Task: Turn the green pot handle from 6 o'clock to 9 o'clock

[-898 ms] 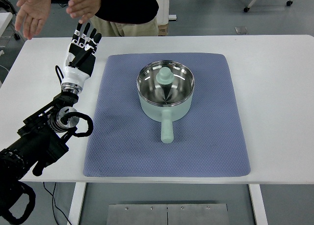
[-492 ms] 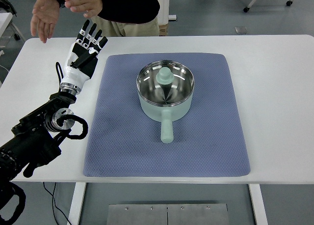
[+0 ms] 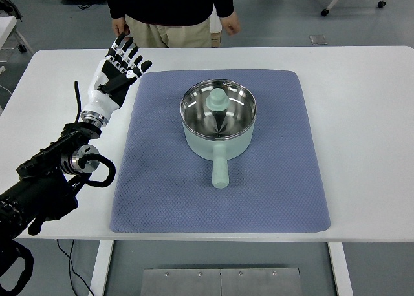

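Note:
A pale green pot (image 3: 218,118) with a shiny steel inside stands on the middle of a blue mat (image 3: 220,205). Its handle (image 3: 220,167) points straight toward me, at 6 o'clock. A clear lid with a green knob sits on the pot. My left hand (image 3: 118,70) is open, fingers spread, over the table at the mat's far left corner, well apart from the pot. My left arm (image 3: 52,179) comes in from the lower left. The right arm is out of view.
The white table (image 3: 362,115) carries the mat. A person (image 3: 171,8) in a dark top stands at the far edge behind my left hand, hands down at the sides. The table's front edge runs just below the mat.
My left hand has shifted slightly right toward the mat's corner. The person has lowered both raised hands to the sides.

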Available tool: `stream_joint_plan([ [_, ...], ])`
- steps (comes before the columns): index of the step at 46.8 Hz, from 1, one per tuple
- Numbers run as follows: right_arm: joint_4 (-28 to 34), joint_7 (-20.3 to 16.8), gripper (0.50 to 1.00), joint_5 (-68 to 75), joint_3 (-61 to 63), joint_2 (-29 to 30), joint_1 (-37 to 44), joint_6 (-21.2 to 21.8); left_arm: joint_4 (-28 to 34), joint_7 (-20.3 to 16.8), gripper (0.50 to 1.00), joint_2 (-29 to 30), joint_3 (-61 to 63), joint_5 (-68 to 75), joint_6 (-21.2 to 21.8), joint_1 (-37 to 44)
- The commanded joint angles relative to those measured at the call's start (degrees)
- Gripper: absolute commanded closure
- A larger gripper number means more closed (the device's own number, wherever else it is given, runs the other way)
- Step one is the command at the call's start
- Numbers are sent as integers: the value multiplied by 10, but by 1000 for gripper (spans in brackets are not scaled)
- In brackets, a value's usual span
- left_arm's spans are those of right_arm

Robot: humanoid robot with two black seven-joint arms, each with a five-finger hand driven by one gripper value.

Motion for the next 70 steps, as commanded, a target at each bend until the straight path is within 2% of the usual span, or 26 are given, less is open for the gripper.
stream_joint_plan([
  [1, 0, 0, 500, 0, 0, 0, 0, 0, 0, 0, 500, -1, 0, 0, 1, 2],
  [70, 0, -1, 500, 1, 0, 0, 0, 0, -1, 0, 500, -3, 0, -2, 0, 4],
])
